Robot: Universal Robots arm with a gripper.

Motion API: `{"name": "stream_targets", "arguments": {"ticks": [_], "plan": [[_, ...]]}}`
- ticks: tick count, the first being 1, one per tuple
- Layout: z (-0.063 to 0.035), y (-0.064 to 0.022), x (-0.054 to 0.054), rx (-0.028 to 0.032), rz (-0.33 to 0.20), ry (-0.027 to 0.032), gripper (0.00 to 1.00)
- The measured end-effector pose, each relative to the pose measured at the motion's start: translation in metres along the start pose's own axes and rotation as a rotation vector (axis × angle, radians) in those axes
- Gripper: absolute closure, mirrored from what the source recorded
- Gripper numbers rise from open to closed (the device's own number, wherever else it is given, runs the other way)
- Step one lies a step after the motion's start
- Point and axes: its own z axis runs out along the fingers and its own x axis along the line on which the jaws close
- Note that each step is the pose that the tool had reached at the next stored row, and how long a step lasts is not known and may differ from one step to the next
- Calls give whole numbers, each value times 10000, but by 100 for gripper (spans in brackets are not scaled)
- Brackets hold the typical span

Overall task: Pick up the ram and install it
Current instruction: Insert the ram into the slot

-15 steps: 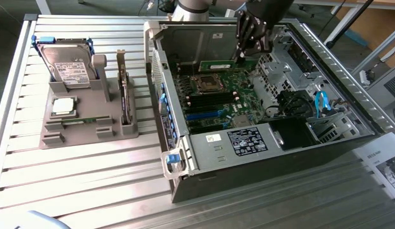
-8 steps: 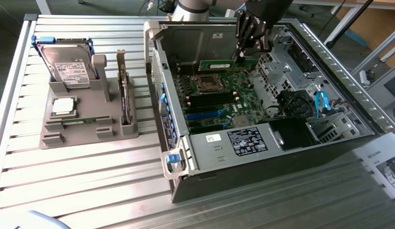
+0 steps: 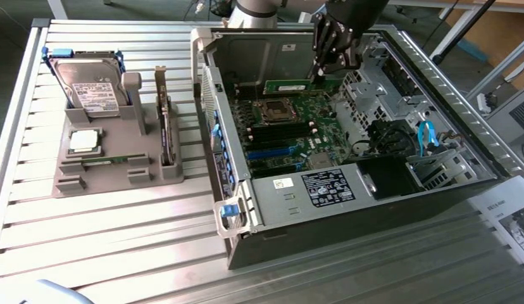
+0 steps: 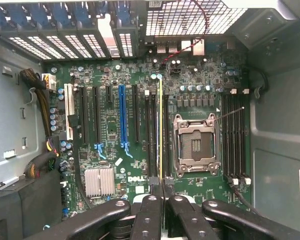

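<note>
The ram [image 3: 287, 83] is a narrow green stick held level over the motherboard [image 3: 287, 136] inside the open computer case [image 3: 355, 209]. My gripper [image 3: 321, 73] reaches down from above the case's far side and is shut on one end of it. In the wrist view the ram [image 4: 160, 130] appears edge-on as a thin line running out from my gripper [image 4: 160, 189]. It hangs over the long black slots [image 4: 151, 135] just beside the open processor socket [image 4: 195, 145]. More black slots [image 4: 235, 135] lie on the socket's other side.
On the exterior view's left a grey holder [image 3: 110, 168] carries a hard drive [image 3: 92, 88], a square silver processor [image 3: 83, 140] and an upright card [image 3: 165, 120]. The case walls, a grey power supply [image 3: 385, 177] and blue cables [image 3: 426, 136] crowd the motherboard.
</note>
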Motion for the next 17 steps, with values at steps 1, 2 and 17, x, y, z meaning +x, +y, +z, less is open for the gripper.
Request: {"name": "stream_targets", "arguments": {"ticks": [1,2,17], "plan": [[5,0,1,0,0,0,88],[15,0,1,0,0,1,88],[283,-7,13,0,0,8,88]]}}
